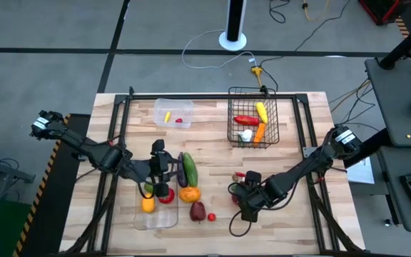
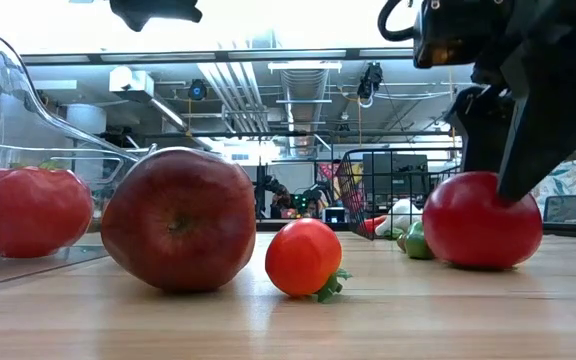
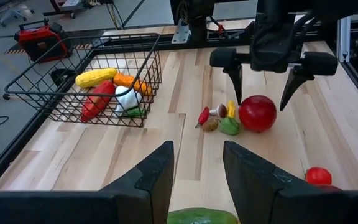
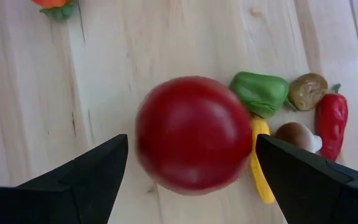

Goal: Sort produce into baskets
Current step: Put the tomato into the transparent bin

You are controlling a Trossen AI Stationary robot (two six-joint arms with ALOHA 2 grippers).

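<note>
My right gripper (image 3: 261, 87) hangs open, pointing steeply down over a big red tomato (image 4: 191, 134) that rests on the table. Its two fingers (image 3: 235, 71) stand on either side of the tomato, with a gap showing on each side in the right wrist view. My left gripper (image 1: 159, 168) is open, up in the air over the long clear tray (image 1: 154, 218), with nothing between its fingertips. The black wire basket (image 1: 253, 135) holds a yellow, a red, an orange and a white piece. In the small clear tub (image 1: 164, 121) lie a yellow and a red piece.
Right beside the tomato lie a green pepper (image 4: 260, 92), a red chili (image 4: 332, 124), a mushroom (image 4: 296, 134) and a yellow piece (image 4: 261, 174). An eggplant (image 1: 180, 166), cucumber (image 1: 190, 171), orange pepper (image 1: 189, 193), dark red apple (image 2: 178, 220) and small tomato (image 2: 303, 257) lie by the tray.
</note>
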